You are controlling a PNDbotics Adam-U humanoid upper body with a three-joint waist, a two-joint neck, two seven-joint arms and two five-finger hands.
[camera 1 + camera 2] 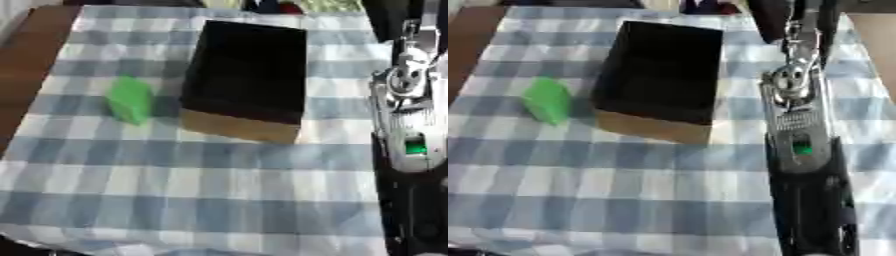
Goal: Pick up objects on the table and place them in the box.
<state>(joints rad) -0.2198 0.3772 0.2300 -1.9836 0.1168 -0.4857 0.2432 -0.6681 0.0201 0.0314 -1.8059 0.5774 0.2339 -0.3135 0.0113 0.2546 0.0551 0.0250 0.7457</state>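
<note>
Head stereo pair, looking steeply down, seemingly close, both sharing box (pixel 248 75), checked cloth (pixel 175 170)

Box and object on the cloth-covered table

The box (pixel 248 75) stands mid-table on the cloth (pixel 192 190); the small object (pixel 129 99) lies just left of it; the robot's right arm (pixel 802 145) extends along its right.

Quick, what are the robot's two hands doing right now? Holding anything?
Left hand: not in either view.
Right hand: the right arm shows, beside the box; the hand at its far end cannot be made out clearly enough, so its state cannot be told.
</note>
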